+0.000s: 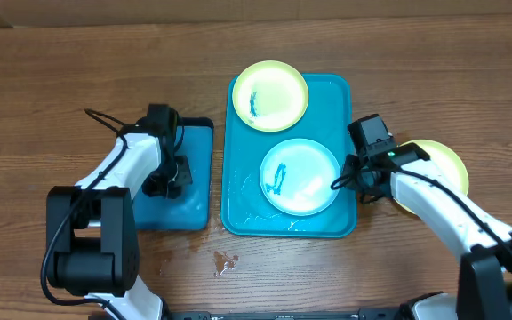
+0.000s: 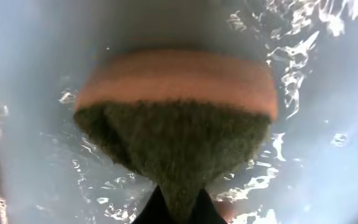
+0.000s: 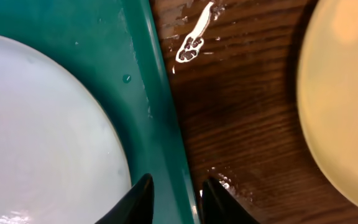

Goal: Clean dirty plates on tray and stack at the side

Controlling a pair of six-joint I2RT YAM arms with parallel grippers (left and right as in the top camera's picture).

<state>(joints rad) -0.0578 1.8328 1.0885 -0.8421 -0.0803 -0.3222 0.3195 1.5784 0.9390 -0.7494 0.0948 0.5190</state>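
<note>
The turquoise tray (image 1: 238, 204) holds a yellow-green plate (image 1: 269, 95) at the back and a light blue plate (image 1: 300, 175) in front, both with dark smears. A second yellow-green plate (image 1: 443, 164) lies on the table to the right, partly under my right arm. My right gripper (image 1: 359, 182) straddles the tray's right rim (image 3: 157, 93) and is partly open, between the blue plate (image 3: 42, 137) and the yellow plate (image 3: 347, 93). My left gripper (image 1: 172, 182) is shut (image 2: 176, 208) on an orange and green sponge (image 2: 176, 124).
The sponge is pressed into a smaller dark-rimmed blue tray (image 1: 194, 209) holding water (image 2: 328, 124), left of the turquoise tray. Water spots lie on the wooden table in front (image 1: 225, 262) and beside the tray rim (image 3: 194, 43).
</note>
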